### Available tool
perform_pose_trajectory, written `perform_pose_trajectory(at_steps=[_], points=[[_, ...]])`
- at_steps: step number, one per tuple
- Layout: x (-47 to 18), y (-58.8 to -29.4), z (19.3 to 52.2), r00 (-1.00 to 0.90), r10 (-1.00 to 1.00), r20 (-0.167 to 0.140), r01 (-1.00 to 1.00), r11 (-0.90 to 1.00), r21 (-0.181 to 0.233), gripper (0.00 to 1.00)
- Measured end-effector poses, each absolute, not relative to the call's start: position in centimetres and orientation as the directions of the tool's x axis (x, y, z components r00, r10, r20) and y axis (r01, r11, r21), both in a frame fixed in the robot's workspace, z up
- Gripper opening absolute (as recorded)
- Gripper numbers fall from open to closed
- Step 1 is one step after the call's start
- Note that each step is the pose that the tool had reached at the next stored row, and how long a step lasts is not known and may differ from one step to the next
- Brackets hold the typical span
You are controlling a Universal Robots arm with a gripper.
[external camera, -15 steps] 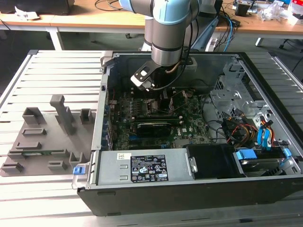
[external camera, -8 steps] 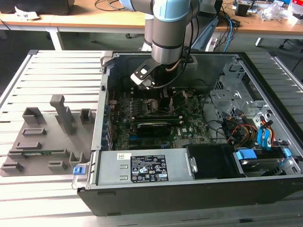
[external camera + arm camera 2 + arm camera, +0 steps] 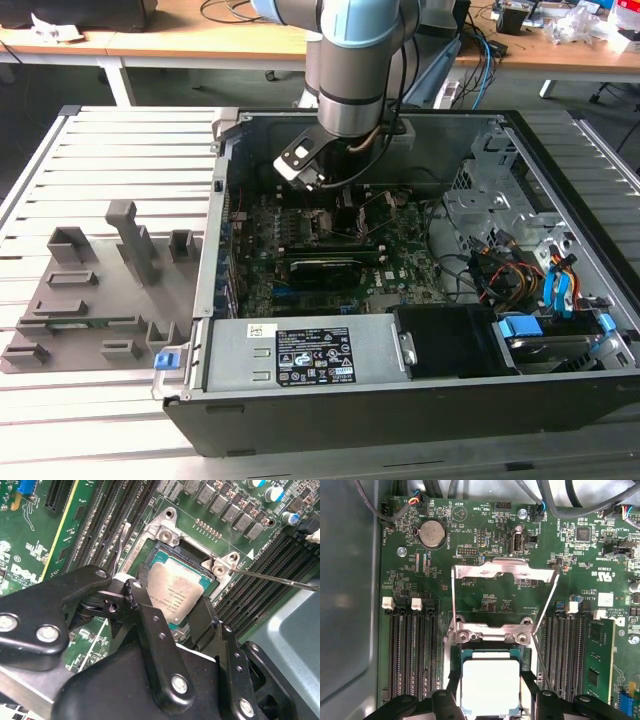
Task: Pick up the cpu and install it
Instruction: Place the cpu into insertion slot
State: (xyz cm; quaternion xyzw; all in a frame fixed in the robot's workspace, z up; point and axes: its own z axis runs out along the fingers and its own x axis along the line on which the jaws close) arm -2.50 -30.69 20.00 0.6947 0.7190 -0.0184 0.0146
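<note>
The cpu (image 3: 177, 592) (image 3: 491, 685), a small square chip with a silver-grey metal top, lies level in the open socket (image 3: 492, 636) on the green motherboard. My gripper (image 3: 172, 605) (image 3: 491, 696) is straight over it, its black fingers (image 3: 142, 605) pressed against two opposite edges of the chip. The socket's metal load plate (image 3: 502, 572) stands swung open beyond the chip, and the thin lever (image 3: 280, 579) sticks out sideways. In the exterior view the gripper (image 3: 345, 195) reaches down into the open computer case (image 3: 400, 400).
Memory slots (image 3: 412, 650) run along both sides of the socket, one holding a module (image 3: 597, 665). The case holds a power supply (image 3: 300, 355), loose cables (image 3: 500, 270) and a drive bay (image 3: 550, 330). A grey slotted tray (image 3: 100, 290) lies on the exterior view's left.
</note>
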Motion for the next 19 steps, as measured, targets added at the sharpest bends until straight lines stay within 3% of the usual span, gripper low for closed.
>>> perform_pose_trajectory(at_steps=[8, 10, 19], points=[[-2.6, -30.7, 19.5, -0.034, 0.998, -0.047, 0.999, 0.034, -0.006, 0.55], [-2.5, -30.7, 19.5, -0.034, 0.998, -0.046, 0.999, 0.034, -0.006, 0.62], [-2.2, -30.7, 20.4, -0.035, 0.998, -0.046, 0.999, 0.034, -0.011, 0.62]])
